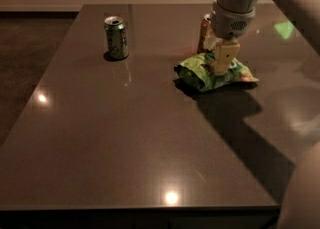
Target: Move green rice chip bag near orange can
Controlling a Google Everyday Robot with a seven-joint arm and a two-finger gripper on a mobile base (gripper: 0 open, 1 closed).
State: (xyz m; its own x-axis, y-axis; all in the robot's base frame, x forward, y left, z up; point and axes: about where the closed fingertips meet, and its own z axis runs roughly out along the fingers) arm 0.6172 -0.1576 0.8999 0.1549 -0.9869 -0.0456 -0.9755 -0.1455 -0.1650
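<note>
The green rice chip bag (207, 74) is a crinkly light-green pouch lying right of the middle of the dark table. My gripper (220, 65) comes down from the upper right and is open over the bag's top. The orange can (204, 34) stands just behind the bag; only a sliver of it shows at the left edge of my wrist, the rest is hidden by the arm.
A green can (116, 37) stands upright at the far left of the table (125, 138). My arm casts a long shadow (240, 123) across the table toward the front right. The floor lies beyond the table's left edge.
</note>
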